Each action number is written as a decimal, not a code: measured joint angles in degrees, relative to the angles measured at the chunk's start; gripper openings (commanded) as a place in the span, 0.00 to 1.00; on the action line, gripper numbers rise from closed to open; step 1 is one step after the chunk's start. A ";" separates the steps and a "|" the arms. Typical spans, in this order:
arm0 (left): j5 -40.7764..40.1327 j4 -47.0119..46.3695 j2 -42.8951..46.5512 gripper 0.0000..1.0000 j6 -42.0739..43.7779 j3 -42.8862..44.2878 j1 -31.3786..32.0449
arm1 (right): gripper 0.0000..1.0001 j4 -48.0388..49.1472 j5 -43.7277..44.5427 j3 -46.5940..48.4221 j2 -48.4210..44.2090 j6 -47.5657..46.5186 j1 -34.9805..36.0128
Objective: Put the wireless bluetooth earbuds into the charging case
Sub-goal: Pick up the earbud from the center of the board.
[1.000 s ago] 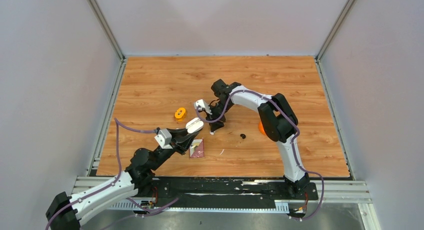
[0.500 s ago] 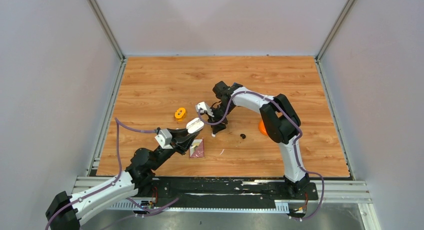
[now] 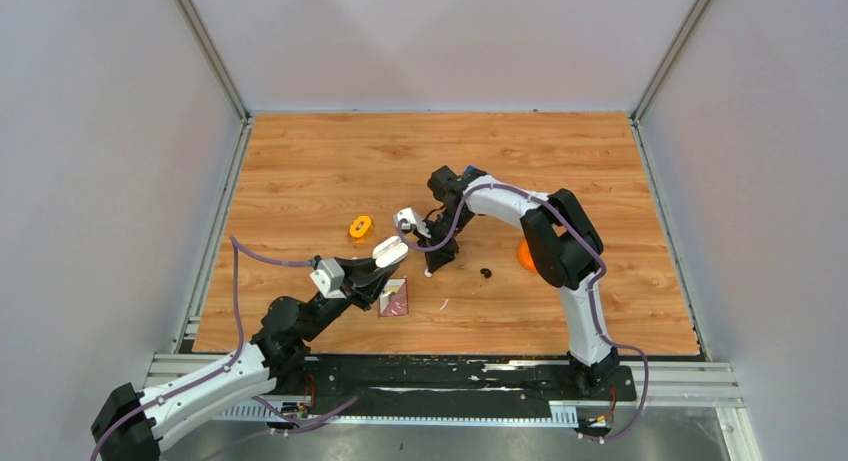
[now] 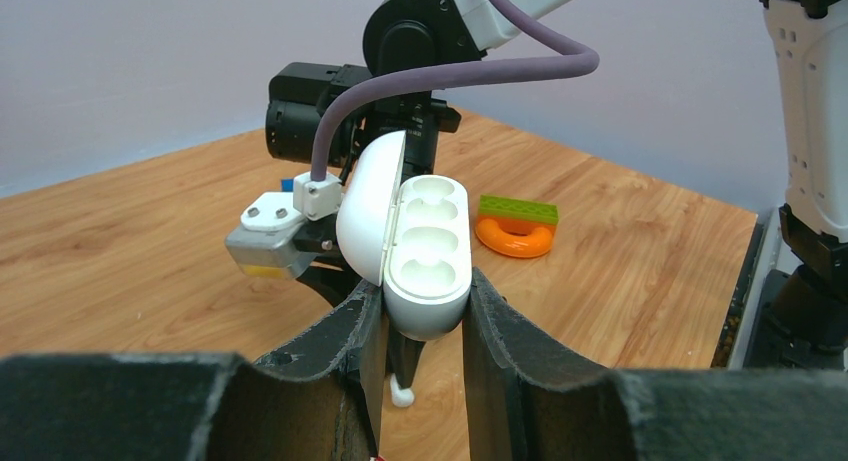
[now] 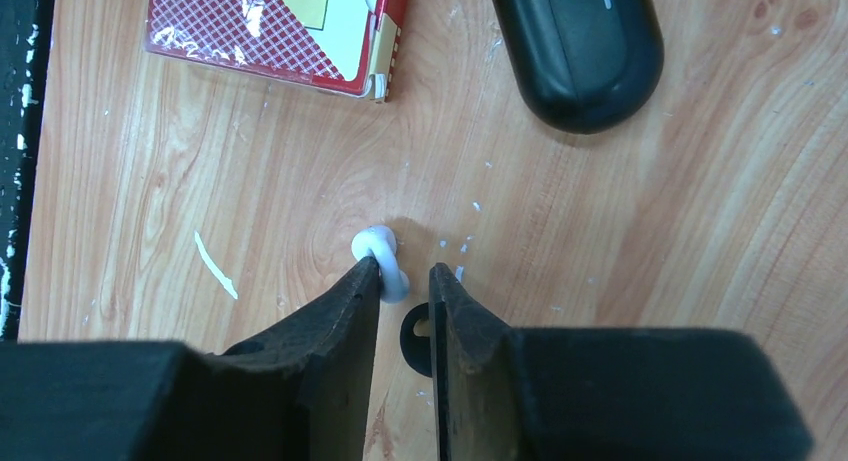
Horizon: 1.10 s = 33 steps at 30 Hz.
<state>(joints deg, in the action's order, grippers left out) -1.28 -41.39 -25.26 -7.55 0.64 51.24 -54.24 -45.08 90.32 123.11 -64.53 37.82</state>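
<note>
My left gripper [image 3: 389, 253] is shut on the white charging case [image 4: 428, 246] and holds it above the table. The case lid [image 4: 368, 206] is open and its wells are empty. My right gripper [image 5: 405, 268] points down at the table just right of the case, jaws a narrow gap apart. A small white earbud [image 5: 382, 263] lies on the wood against the inner tip of its left finger; it also shows in the left wrist view [image 4: 402, 392]. A tiny black ring-shaped piece [image 5: 416, 333] sits between the fingers, partly hidden. I see no black bud clearly.
A red playing-card box [image 5: 275, 26] lies near the left gripper [image 3: 394, 298]. A glossy black pill-shaped object [image 5: 580, 46] lies left of and behind the right gripper's fingertips. An orange ring [image 3: 360, 225] lies to the left. An orange ring with a green block [image 4: 515, 231] lies by the right arm.
My right gripper has shifted slightly toward the near edge, with the white earbud staying at its fingertip. The left arm and the case have not moved.
</note>
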 measured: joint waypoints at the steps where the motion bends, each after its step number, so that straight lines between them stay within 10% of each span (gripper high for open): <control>1: 0.00 0.00 -0.04 0.02 0.00 0.00 0.00 | 0.28 -0.04 -0.04 0.00 0.00 0.11 0.02; 33: 0.81 -0.09 -1.31 0.02 0.00 0.00 0.00 | 0.18 -0.81 -1.88 0.04 0.00 2.14 0.42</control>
<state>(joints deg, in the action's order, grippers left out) -0.47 -41.47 -26.57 -7.55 0.64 51.24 -55.05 -46.96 90.37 123.11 -62.39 38.24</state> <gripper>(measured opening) 0.364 0.192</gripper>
